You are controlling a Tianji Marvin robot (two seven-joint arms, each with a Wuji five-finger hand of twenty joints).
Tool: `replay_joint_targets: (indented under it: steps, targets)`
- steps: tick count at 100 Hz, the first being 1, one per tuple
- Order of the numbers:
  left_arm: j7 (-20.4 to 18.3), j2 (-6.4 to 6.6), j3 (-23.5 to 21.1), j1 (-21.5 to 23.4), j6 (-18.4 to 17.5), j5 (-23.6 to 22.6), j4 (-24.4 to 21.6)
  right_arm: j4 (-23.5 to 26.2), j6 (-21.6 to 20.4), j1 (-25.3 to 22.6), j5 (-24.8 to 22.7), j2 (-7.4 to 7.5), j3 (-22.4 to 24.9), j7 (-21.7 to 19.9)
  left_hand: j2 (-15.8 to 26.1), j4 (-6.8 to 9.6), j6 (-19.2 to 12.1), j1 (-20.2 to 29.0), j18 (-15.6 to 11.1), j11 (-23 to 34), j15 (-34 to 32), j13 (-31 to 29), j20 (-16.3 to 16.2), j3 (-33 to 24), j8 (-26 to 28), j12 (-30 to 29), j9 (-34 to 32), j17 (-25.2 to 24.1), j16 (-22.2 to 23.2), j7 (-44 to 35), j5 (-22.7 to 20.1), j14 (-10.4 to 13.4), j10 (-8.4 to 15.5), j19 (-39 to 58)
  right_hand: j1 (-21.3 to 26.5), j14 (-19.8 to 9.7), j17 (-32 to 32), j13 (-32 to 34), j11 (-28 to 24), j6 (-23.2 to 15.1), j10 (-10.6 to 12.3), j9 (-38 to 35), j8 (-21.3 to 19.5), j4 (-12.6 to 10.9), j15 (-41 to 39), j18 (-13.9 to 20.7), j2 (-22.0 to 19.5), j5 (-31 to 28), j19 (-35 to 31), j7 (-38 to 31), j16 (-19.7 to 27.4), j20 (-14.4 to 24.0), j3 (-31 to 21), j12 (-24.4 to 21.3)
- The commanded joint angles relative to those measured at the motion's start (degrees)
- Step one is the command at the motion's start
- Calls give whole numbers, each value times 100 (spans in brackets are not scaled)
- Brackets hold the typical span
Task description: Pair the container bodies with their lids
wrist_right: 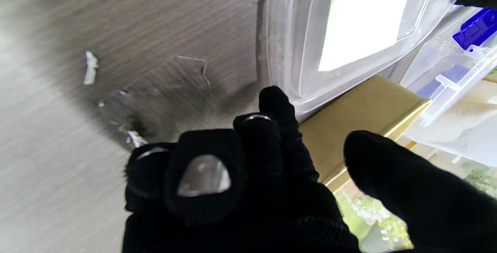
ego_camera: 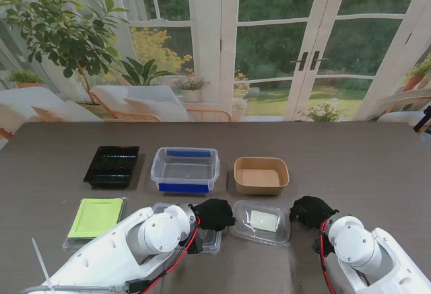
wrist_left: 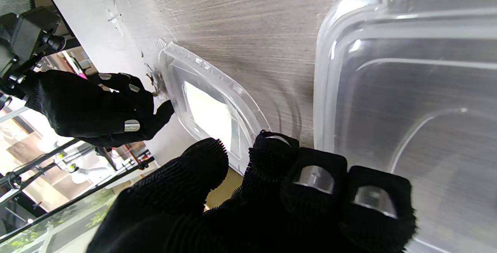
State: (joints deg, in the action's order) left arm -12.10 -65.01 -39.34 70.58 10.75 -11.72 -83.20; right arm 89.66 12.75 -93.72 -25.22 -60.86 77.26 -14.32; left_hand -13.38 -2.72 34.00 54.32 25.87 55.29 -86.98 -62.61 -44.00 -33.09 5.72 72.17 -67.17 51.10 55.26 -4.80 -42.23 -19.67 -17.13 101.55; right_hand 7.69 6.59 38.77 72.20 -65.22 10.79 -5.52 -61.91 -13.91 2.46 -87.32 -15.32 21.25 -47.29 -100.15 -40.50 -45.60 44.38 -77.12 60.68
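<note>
You won't find any readable text, brand, number or sign here. The pale label (ego_camera: 264, 221) inside the clear lid (ego_camera: 244, 230) shows blank in all three views, and the green lid (ego_camera: 95, 216) and the black tray (ego_camera: 112, 166) carry no legible print.

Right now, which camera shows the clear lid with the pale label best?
The stand view: the clear lid lies whole between both hands. The left wrist view sees it at a slant, partly hidden by fingers; the right wrist view crops it at the frame edge.
</note>
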Motion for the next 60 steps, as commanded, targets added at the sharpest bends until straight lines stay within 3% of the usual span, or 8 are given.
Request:
replay_joint_targets:
  steps: [1,60]
  targets:
    - [-97,-55,-11,19,-57,-11,-163,138,-9,-53,30,-59,-14,-75,233,-214,-246,-17,-118,68,-311,-103,-113,107,-64,130,0,58,6,91,-104,-40,-101,658,-10,143,320,-102,-159,-738,209,79,183,-94,-57,-52,-104,109,-19,275,4,162,-59,-57]
    - [2,-30,-201,139,-154,-140,-413,580,54,-214,214,-113,274,73,231,-217,-248,-28,-70,20,-285,-85,-151,103,-62,117,9,20,12,87,-113,-84,-140,616,44,235,245,-150,-141,-726,148,104,210,-69,-41,-110,-76,78,21,329,0,201,-55,-65]
